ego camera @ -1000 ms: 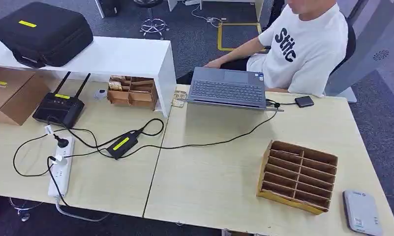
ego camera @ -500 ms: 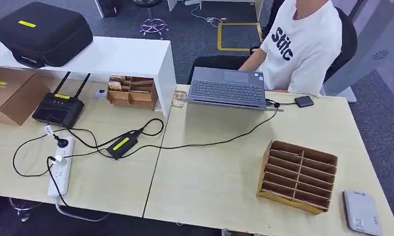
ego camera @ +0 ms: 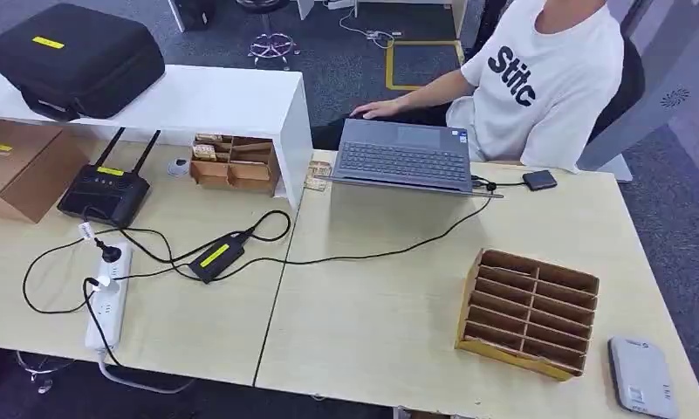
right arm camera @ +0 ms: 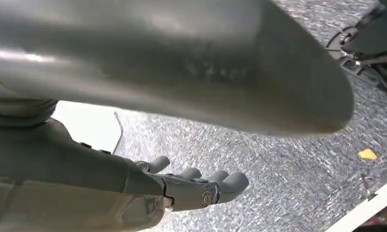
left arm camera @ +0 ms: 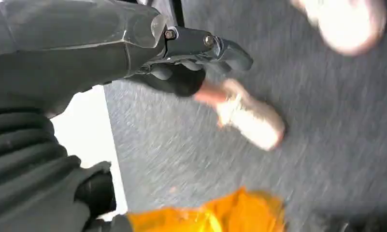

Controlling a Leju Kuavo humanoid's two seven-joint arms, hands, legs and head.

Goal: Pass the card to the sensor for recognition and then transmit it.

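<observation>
Grey flat card sensor (ego camera: 642,377) sits beside slotted cardboard organiser (ego camera: 527,312) on pale wood table (ego camera: 372,323). Right hand (right arm camera: 191,186) holds nothing, fingers extended; left hand (left arm camera: 191,63) blurred, state can't tell.

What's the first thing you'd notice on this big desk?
Probably the person in a white T-shirt at the far side, one hand beside the open laptop. Next, the cardboard slotted organizer near the right front, with a grey card sensor beside it, and black cables snaking to the power strip on the left.
</observation>
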